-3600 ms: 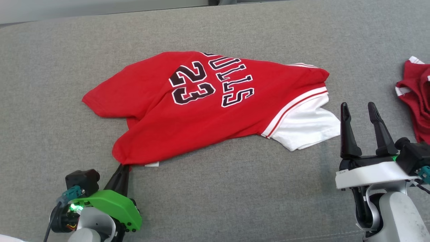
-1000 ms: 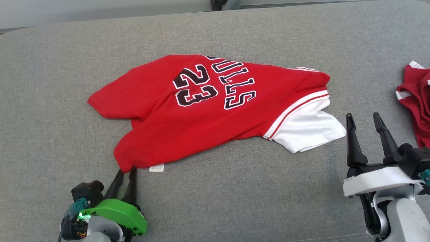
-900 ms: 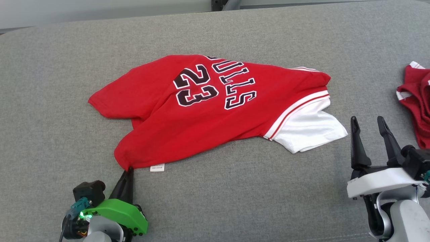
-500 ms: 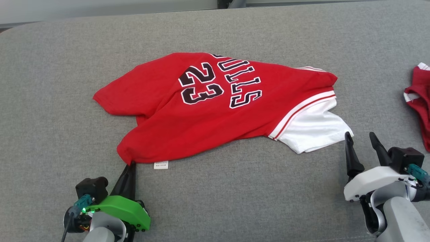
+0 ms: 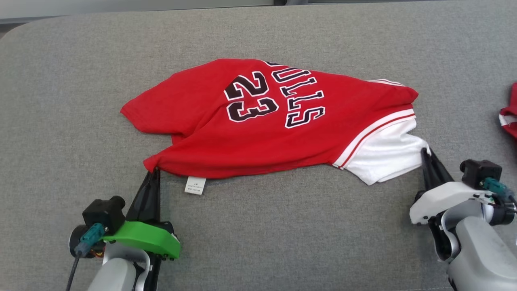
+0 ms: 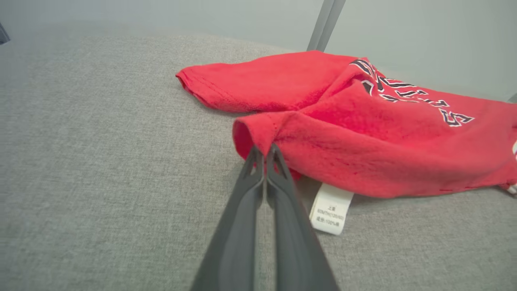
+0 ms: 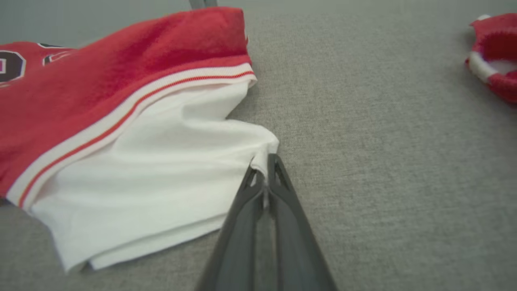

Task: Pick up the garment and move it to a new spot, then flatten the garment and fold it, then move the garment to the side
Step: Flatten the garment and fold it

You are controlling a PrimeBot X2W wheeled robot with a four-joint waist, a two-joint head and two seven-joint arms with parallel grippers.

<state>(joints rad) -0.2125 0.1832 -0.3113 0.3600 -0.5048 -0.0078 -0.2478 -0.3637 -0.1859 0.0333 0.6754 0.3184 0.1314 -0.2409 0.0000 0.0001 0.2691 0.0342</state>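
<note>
While you scan the grey woven surface [image 5: 258, 242], note the second red-and-white garment [image 5: 509, 115] bunched at its right edge, well apart from the red jersey [image 5: 278, 121] and off to the side of the right gripper [image 5: 425, 152]. The jersey lies rumpled mid-surface with its number 23 facing up. Its white care label [image 5: 195, 185] rests on the cloth just beside the left gripper [image 5: 153, 171]. That gripper's fingers are pinched together on the jersey's near red corner, which sits raised off the surface. Your right gripper is closed on the edge of the white sleeve [image 5: 383, 155]. Beyond the surface's far edge you see a pale wall [image 6: 404, 32] and a grey metal post [image 6: 325, 24].
</note>
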